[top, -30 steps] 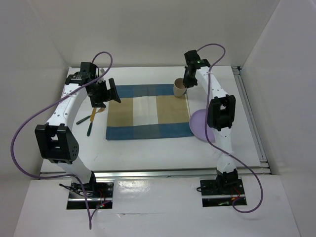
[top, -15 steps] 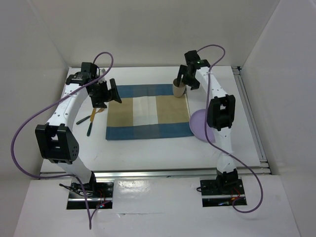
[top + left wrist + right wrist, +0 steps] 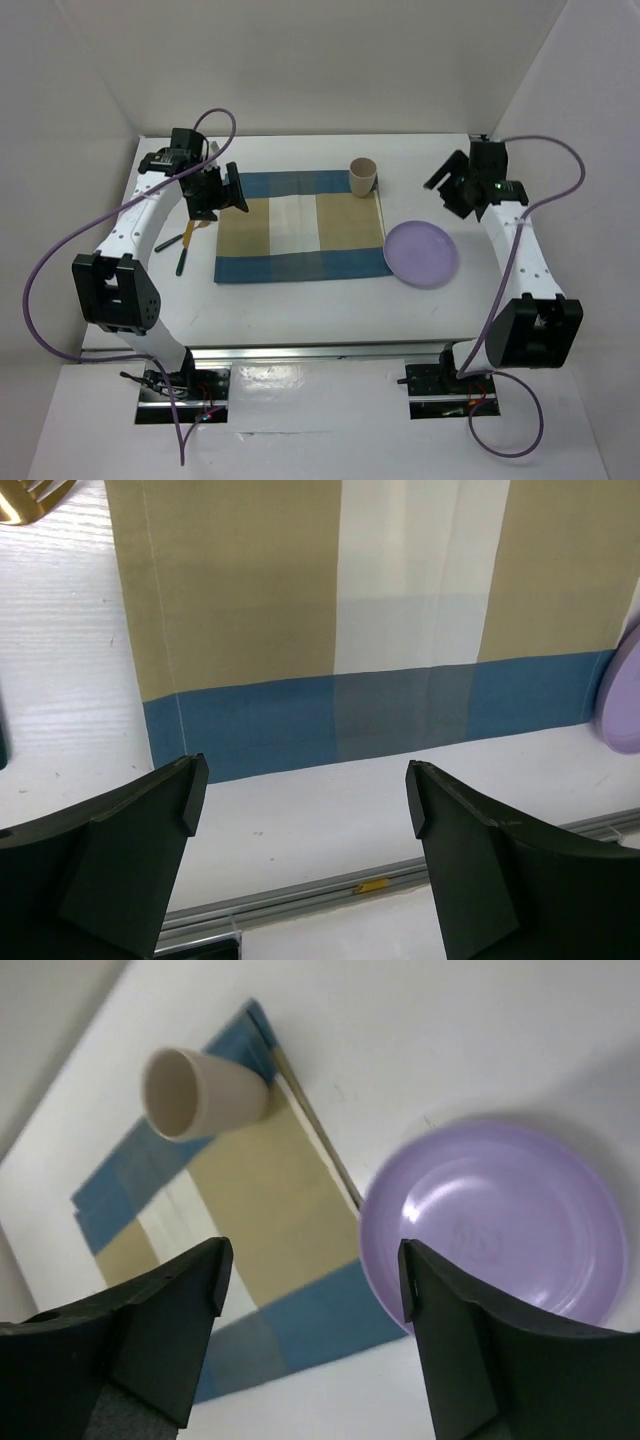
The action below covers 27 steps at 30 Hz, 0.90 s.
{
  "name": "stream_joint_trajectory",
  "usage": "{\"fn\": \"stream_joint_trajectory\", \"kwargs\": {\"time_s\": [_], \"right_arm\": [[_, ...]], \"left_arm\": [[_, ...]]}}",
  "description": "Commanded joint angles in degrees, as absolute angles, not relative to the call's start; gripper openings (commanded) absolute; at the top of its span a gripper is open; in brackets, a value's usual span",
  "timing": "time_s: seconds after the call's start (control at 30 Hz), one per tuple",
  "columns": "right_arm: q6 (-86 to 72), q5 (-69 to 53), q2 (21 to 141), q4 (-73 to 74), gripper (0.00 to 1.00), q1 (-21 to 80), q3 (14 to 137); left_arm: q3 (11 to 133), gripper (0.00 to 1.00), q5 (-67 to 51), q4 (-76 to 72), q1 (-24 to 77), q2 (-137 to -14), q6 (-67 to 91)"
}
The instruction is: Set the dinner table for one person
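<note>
The dinner table is a white tabletop bearing a blue-and-tan striped placemat. A beige cup stands upright at the placemat's far right corner, also in the right wrist view. A purple plate lies on the table just right of the placemat, nothing on it. My right gripper hangs open above the table, right of the cup and behind the plate, holding nothing. My left gripper is open over the placemat's left edge, nothing between its fingers.
A gold fork and a dark-handled utensil lie on the table left of the placemat. A thin fold runs along the placemat's right edge. Metal rails run along the near and right table edges.
My right gripper has opened off the cup and swung right and away from it. The cup stays standing at the placemat's corner. The left arm has barely moved.
</note>
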<state>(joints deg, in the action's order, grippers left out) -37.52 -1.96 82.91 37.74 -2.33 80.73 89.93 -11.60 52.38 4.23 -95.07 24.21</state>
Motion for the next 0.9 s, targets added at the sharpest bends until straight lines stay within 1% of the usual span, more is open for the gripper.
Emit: {"fn": "stream_joint_trajectory", "kwargs": {"time_s": [0.0, 0.07, 0.1, 0.17, 0.27, 0.43, 0.63, 0.73, 0.83, 0.87], "right_arm": [[-42.8, -0.2, 78.3, 44.4, 0.77, -4.1, 65.4], [-45.3, -1.8, 72.4, 45.0, 0.77, -7.1, 59.4], [-46.0, -2.5, 70.4, 45.0, 0.77, -7.6, 54.5], [-46.8, -3.3, 66.6, 44.1, 0.79, -8.8, 51.1], [-47.5, -3.9, 66.6, 42.9, 0.79, -9.3, 48.1], [-47.5, -3.9, 71.5, 38.9, 0.79, -9.3, 44.5], [-47.5, -3.9, 76.5, 32.7, 0.71, -9.8, 41.5], [-48.0, -5.2, 77.2, 30.3, 0.71, -9.8, 39.9], [-48.0, -5.2, 77.7, 27.9, 0.62, -9.8, 38.1], [-48.0, -5.2, 77.7, 27.9, 0.5, -9.8, 37.5]], "left_arm": [[89.0, 1.0, -9.0, 52.3, 4.5, -91.5, 24.7], [88.3, 1.0, -9.0, 51.8, 4.5, -90.4, 25.2], [87.8, 1.0, -9.0, 51.2, 4.5, -90.4, 25.2], [87.8, 1.0, -9.0, 51.2, 4.5, -90.4, 25.2], [87.3, 1.0, -9.6, 51.2, 4.5, -90.4, 25.2], [86.6, 1.0, -9.6, 51.2, 4.5, -90.4, 25.2], [86.6, 1.0, -7.4, 51.8, 4.5, -90.4, 25.2], [86.6, 1.0, -6.9, 51.9, 4.5, -89.8, 25.2], [87.1, 1.0, -6.9, 51.9, 4.5, -89.8, 25.2], [87.1, 1.0, -6.9, 51.9, 4.5, -89.8, 25.2]]}}
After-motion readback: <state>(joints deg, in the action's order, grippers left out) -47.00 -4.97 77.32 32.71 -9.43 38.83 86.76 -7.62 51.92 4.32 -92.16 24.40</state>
